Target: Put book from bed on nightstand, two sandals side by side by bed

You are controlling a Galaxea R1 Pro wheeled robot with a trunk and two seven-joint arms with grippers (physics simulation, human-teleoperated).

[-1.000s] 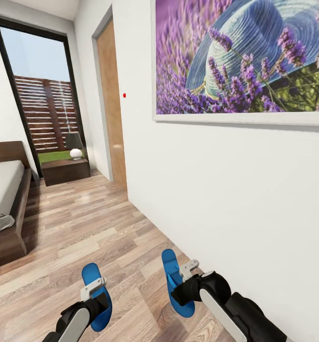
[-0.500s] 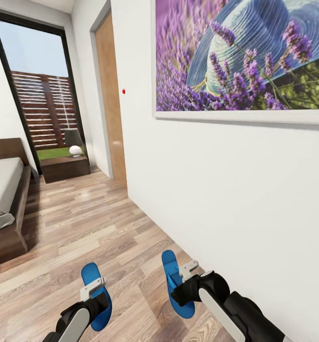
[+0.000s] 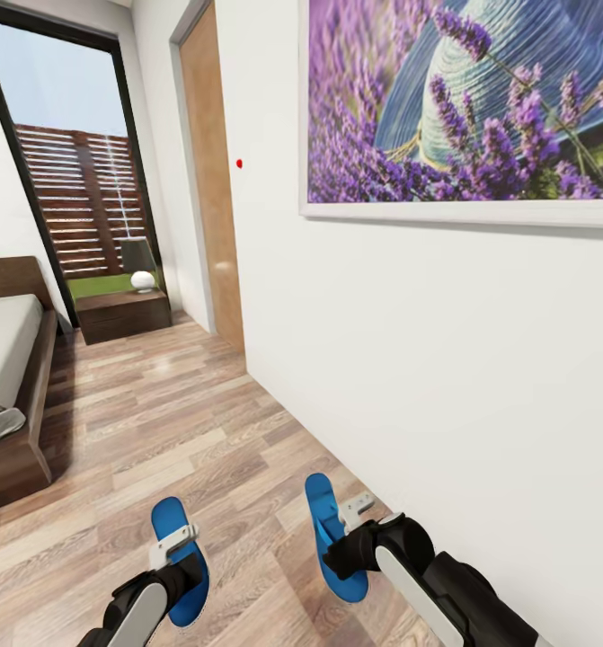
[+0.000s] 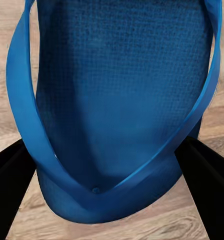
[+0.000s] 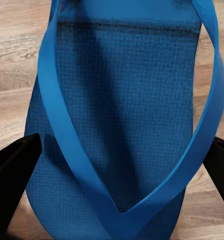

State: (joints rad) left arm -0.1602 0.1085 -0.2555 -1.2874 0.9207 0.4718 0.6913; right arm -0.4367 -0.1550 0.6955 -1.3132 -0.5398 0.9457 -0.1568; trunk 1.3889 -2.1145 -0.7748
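Blue fills both wrist views: each claw is pinching one sandal, the dark fingers bracketing the sole just behind the strap's toe post. In the head view the left claw point(image 3: 177, 548) carries the left sandal point(image 3: 173, 530) and the right claw point(image 3: 355, 521) carries the right sandal point(image 3: 323, 521), both soles pointing forward, clear of the wood-plank floor point(image 3: 202, 431), which runs under and ahead of them.

Over the last second the whole head picture has slid: the lavender painting point(image 3: 467, 103) has drifted toward the right and up, the door point(image 3: 213, 180) and window point(image 3: 72, 171) have shifted slightly, and less of the bed shows. That reads as the camera moving with the base, not as the room's things moving. The claws and their sandals sit in the same place relative to each other, so the grips look steady.

The bed point(image 3: 9, 377) lies ahead and well to the left of the left claw, and a nightstand point(image 3: 123, 314) with a lamp point(image 3: 140, 265) stands far ahead by the window. The white wall point(image 3: 445, 359) is close beside the right claw.

By my judgement the robot is mid-carry, travelling with both sandals and not yet near enough to the bed to set them down. The book cannot be made out from here.
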